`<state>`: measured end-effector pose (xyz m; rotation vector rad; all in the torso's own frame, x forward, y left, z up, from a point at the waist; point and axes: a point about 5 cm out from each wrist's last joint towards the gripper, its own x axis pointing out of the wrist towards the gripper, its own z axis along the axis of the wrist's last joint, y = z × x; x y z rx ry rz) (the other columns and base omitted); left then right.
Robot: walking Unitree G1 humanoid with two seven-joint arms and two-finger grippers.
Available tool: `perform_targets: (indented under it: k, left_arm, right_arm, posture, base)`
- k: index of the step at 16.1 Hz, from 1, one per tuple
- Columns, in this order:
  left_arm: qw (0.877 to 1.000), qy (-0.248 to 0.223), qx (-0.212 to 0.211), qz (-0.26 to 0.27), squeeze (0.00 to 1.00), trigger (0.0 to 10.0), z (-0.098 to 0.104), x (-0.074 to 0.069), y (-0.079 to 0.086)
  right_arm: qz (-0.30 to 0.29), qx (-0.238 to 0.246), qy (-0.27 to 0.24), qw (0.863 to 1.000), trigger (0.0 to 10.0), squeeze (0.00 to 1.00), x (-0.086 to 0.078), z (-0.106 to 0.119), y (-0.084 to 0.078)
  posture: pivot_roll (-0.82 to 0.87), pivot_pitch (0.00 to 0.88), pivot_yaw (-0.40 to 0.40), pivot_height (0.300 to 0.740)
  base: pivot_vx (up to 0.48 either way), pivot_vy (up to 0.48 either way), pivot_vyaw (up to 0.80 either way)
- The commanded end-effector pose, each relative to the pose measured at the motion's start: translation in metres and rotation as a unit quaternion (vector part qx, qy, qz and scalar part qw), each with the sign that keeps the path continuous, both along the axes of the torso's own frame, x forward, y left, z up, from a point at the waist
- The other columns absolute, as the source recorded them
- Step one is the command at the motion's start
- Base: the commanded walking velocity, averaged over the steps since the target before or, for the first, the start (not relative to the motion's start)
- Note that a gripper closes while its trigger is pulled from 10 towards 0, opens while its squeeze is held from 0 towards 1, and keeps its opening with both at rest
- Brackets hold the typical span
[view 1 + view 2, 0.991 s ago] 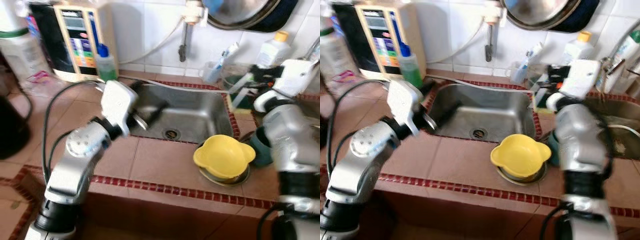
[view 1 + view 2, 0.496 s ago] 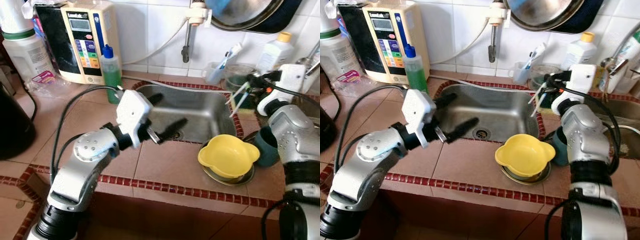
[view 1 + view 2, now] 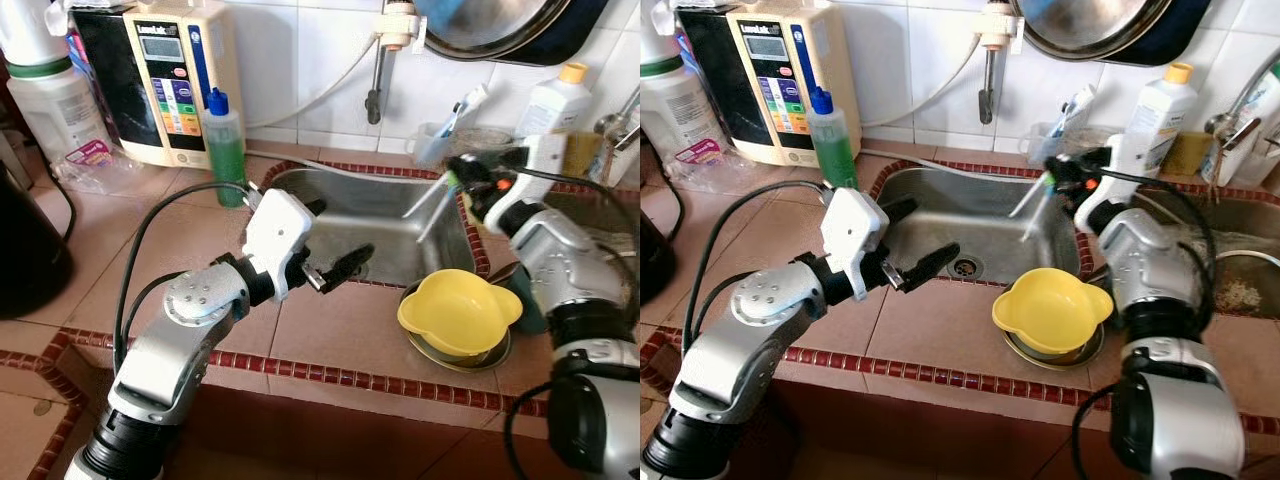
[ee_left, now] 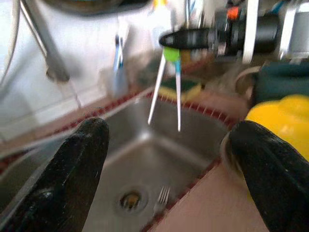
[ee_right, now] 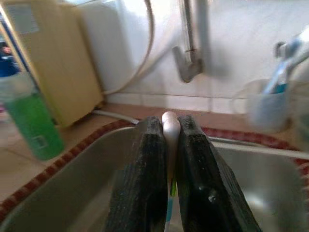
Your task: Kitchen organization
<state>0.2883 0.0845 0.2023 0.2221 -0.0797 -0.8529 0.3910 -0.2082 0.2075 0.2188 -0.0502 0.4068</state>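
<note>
The right end effector is pinched closed on the top ends of two thin white utensils, held over the right side of the sink. Their long axes slant downward and toward the robot's left, tips pointing into the basin and spreading slightly apart. The left end effector hangs over the sink's near edge, fingers spread wide, holding nothing. A fork lies by the drain. A yellow bowl sits on the tiled bench beside the sink.
</note>
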Motion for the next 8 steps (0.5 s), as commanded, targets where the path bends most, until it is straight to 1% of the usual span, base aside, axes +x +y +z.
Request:
perform_targets:
  k: [1,3,5,6,8]
  left_arm:
    - [1.000,0.004,0.016,-0.003,0.00,10.0,-0.002,0.000,-0.002]
    - [1.000,0.010,0.012,-0.015,0.00,10.0,-0.002,-0.005,-0.005]
    - [1.000,0.017,0.013,-0.020,0.00,10.0,-0.002,-0.008,-0.005]
    - [0.999,0.021,0.022,-0.020,0.00,10.0,-0.005,-0.009,-0.004]
    - [0.999,0.023,0.021,-0.026,0.00,10.0,-0.005,-0.012,-0.004]
  right_arm:
    - [0.011,0.008,-0.009,1.000,10.0,0.00,0.003,0.006,0.005]
    - [0.028,0.031,-0.003,0.999,10.0,0.00,0.004,0.001,0.012]
    - [0.036,0.039,0.000,0.999,10.0,0.00,0.004,-0.003,0.015]
    - [0.027,0.062,0.022,0.997,10.0,0.00,0.004,-0.011,0.015]
    - [0.026,0.062,0.033,0.997,10.0,0.00,0.003,-0.019,0.015]
  posture:
    - [-0.04,0.022,0.035,0.740]
    - [-0.03,0.038,0.042,0.740]
    - [-0.02,0.049,0.047,0.740]
    - [-0.02,0.055,0.051,0.740]
    - [-0.02,0.060,0.053,0.740]
  base:
    - [0.000,0.000,0.00]
    - [0.000,0.000,0.00]
    - [0.000,0.000,0.00]
    - [0.000,0.000,0.00]
    - [0.000,0.000,0.00]
